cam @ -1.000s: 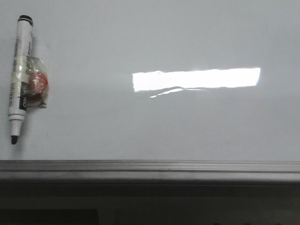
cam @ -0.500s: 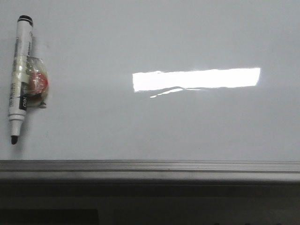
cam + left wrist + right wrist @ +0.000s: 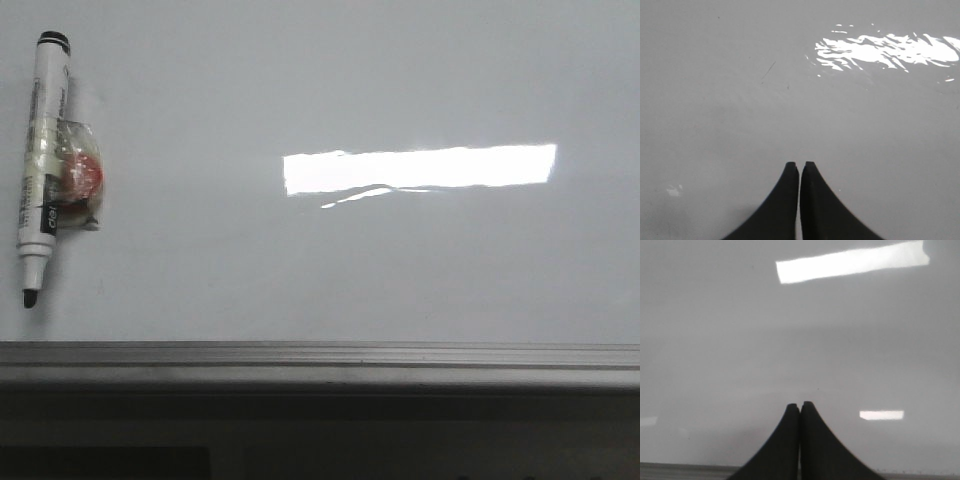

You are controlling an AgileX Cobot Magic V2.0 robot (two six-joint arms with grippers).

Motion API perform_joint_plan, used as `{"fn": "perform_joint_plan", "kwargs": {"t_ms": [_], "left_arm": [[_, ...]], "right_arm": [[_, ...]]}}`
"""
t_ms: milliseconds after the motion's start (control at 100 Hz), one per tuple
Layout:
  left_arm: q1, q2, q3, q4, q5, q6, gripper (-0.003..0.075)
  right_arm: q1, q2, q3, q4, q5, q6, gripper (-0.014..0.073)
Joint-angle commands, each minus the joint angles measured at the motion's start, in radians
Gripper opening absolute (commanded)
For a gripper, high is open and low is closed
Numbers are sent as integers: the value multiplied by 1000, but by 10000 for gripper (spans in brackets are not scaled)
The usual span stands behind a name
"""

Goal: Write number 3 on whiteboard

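Currently I hold the left gripper (image 3: 799,164) and right gripper (image 3: 800,404) pressed together, empty, over the glossy pale grey-white whiteboard (image 3: 350,260). No digit is written yet; the white marker pen (image 3: 42,165) lies outside both wrist views, so neither gripper is near it.

The big shiny grey-white whiteboard (image 3: 400,260) runs off every picture's edges. Black print on the white marker pen (image 3: 42,165) is too small to read.

Legible text: one item only. Marker pen (image 3: 40,170), upper left of the front view, lying on the whiteboard (image 3: 350,270). A black label band on its lower barrel carries white letters, partly readable as "de…"; the rest is cut off or too small to tell. Fine print higher up the barrel is illegible. No digit or writing visible on the board surface in any view.
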Motion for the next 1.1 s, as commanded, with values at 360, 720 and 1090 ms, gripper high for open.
{"fn": "perform_joint_plan", "kwargs": {"t_ms": [360,720,1090], "left_arm": [[-2,130,-183,-9,14,1,-4],[-5,130,-138,-50,-100,1,368],[-226,172,-137,-449,-115,405,369]], "right_arm": [[-6,134,-120,7,-100,-10,-54],[-6,134,-120,29,-146,-10,-54],[-6,134,-120,93,-139,-10,-54]]}}
